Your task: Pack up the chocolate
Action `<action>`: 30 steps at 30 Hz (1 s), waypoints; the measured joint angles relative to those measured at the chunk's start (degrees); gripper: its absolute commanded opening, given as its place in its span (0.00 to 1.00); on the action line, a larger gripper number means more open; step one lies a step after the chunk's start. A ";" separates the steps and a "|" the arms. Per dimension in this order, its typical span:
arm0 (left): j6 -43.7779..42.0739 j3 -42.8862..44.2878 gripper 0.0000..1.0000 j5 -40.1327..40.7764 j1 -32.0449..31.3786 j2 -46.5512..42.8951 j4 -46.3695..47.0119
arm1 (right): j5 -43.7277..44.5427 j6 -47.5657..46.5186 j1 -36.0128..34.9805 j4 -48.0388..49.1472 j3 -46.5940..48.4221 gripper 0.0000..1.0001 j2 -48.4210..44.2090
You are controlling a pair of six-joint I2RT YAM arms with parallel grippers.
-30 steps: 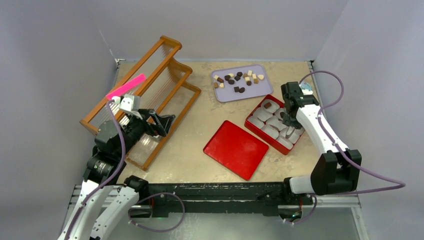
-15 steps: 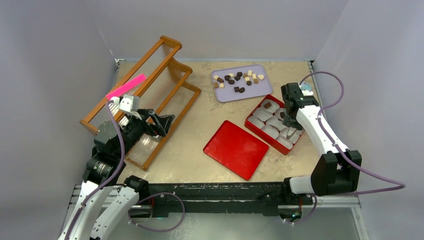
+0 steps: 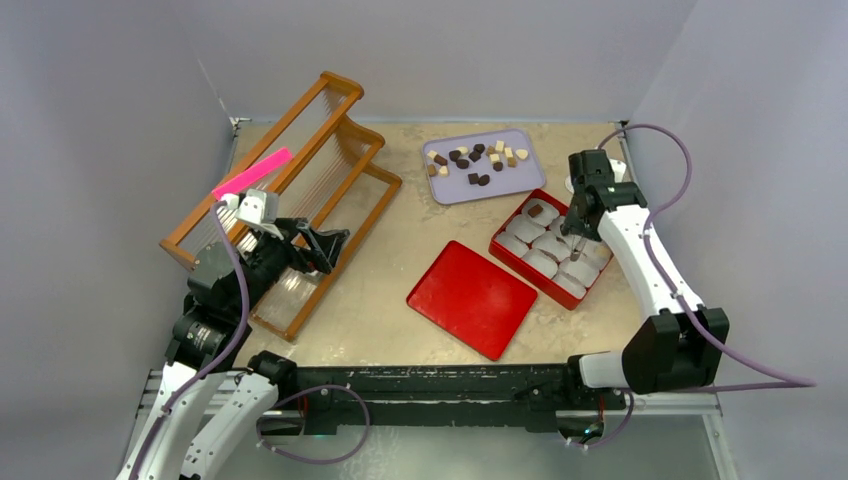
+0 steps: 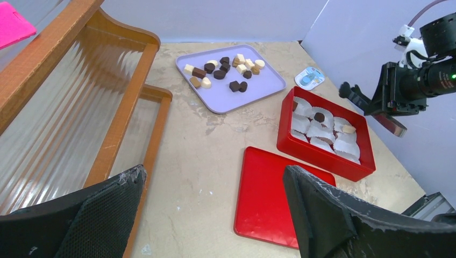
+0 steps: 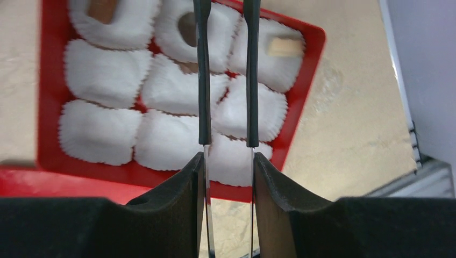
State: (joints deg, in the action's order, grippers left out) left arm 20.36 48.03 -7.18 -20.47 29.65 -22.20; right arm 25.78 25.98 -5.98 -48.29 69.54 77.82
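Over the last second the right hand (image 3: 575, 244) has lifted off the red box (image 3: 497, 243), where it had been dipped low among the white cups (image 5: 102, 131). It now hangs above them. Its fingers stand a narrow gap apart and hold a pair of tongs with black tips. Directly under and just beyond the fingertips, three cups are filled: a cream piece (image 5: 283, 47) to the right of the fingers, a dark piece (image 5: 187, 28) just left of them, and a mid-brown piece (image 5: 102, 8) further left. The cups nearer the wrist are empty. The rise with empty tongs reads as a drop-off just completed, so packing has only begun. Most of the chocolate (image 3: 478, 160) lies well beyond the hand on the lilac tray (image 3: 510, 182), likely the next reach. The red lid (image 3: 472, 298) lies on the surface off to the hand's left, just beside the box. The left hand (image 4: 215, 183) has not moved and is spread wide, holding nothing, beside the wooden rack (image 3: 300, 160).
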 measured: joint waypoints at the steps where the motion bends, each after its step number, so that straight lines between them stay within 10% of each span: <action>1: 0.00 0.00 0.98 0.00 -0.02 0.00 0.02 | -0.94 -0.61 -0.02 0.63 0.37 0.37 0.00; 30: -0.02 0.00 0.97 1.51 -0.24 -0.66 -0.04 | -15.02 -19.30 -16.02 12.50 25.77 0.45 33.42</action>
State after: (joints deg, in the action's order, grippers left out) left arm 20.34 48.03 -5.67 -20.71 28.99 -22.24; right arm 10.76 6.68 -22.00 -35.79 95.31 111.24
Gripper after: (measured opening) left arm 0.978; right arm 0.440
